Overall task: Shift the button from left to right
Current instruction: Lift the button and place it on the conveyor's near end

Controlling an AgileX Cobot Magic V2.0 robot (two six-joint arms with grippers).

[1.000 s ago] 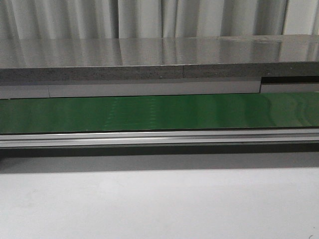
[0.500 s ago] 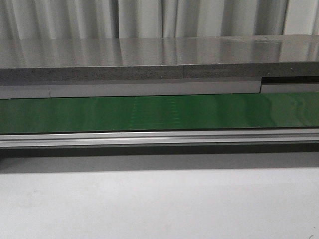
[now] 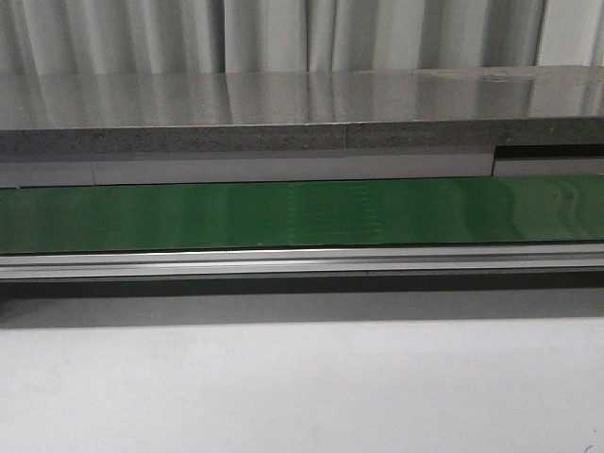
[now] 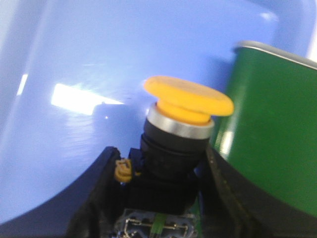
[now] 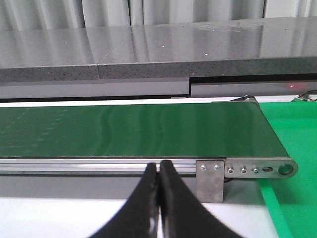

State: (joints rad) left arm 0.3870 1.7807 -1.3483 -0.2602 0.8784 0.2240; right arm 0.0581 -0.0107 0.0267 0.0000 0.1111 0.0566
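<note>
Yellow-orange mushroom cap, silver collar, black body: button (image 4: 173,144) between left fingers (image 4: 96,198).

No text, label, brand, number or sign can be read in any view; the small greenish marks low on the button (image 4: 168,148) are too blurred to make out.

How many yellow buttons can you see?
1. The button sits between the left tool's fingers, over a blue surface. The front and right wrist views show none; others may be out of view.
</note>
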